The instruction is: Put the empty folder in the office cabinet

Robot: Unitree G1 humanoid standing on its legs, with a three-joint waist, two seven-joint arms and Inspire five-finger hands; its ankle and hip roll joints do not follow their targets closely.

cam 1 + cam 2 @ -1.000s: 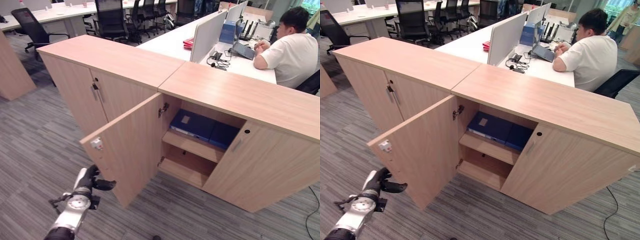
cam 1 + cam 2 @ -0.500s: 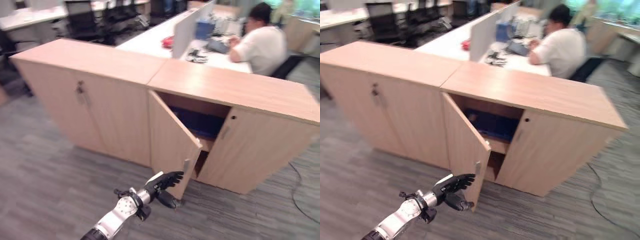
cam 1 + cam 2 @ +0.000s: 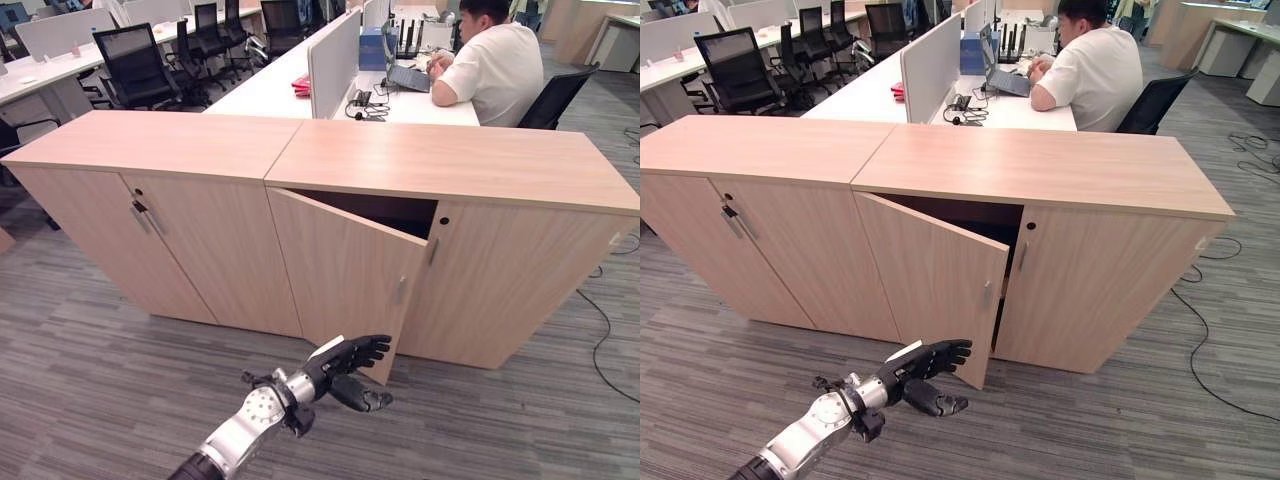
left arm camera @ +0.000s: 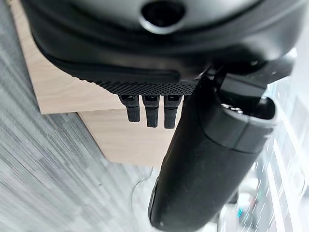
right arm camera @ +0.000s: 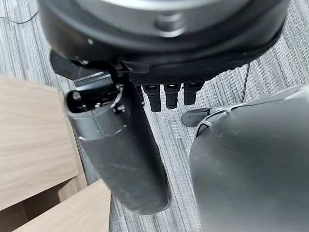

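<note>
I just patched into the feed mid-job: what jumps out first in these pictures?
The cabinet door stands ajar at the middle of the long wooden cabinet, nearly shut over a dark interior. The left hand is open, its straight fingers reaching to the door's lower free corner. Behind the cabinet, a person in a white shirt sits at a desk.

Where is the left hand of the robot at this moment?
In the left eye view the left hand is low in the middle, fingers straight, at the lower free edge of the half-open cabinet door of the right-side cabinet.
</note>
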